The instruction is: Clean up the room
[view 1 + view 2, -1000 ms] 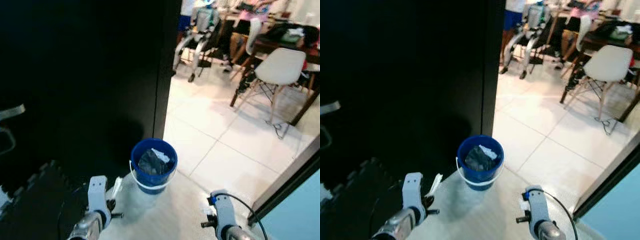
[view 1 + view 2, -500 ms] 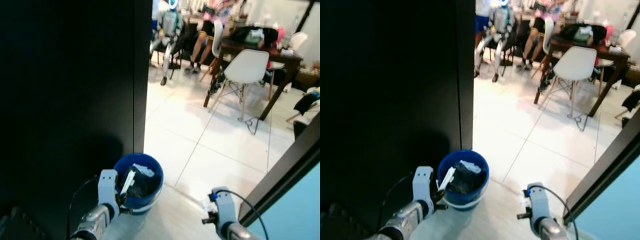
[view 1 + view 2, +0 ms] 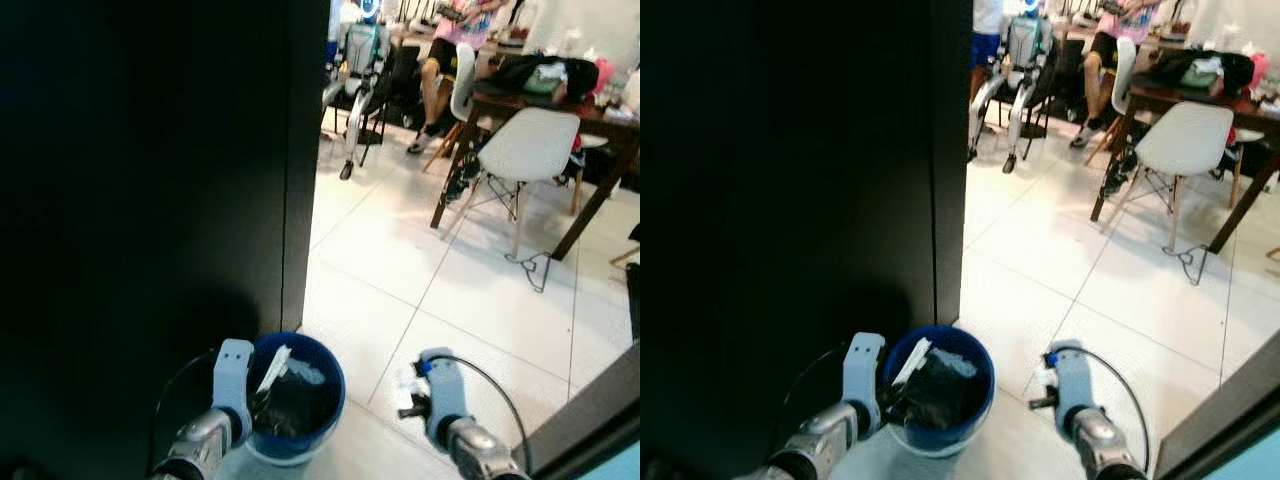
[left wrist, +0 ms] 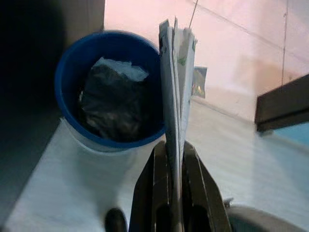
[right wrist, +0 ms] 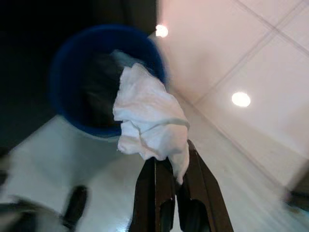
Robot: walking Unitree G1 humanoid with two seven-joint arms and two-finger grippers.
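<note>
Left pincer [image 4: 175, 159]: pressed flat on folded paper [image 4: 176, 72] at its lower edge, hovering by the blue bucket [image 3: 292, 400] rim.
Right pincer [image 5: 175, 169]: pinching a crumpled white tissue [image 5: 149, 121] by one corner — just beside the bucket.
Handling: both likely light; paper springy and thin, tissue limp — should drop freely once released.
Bucket: on the floor, dark bag [image 4: 113, 108] inside.
</note>
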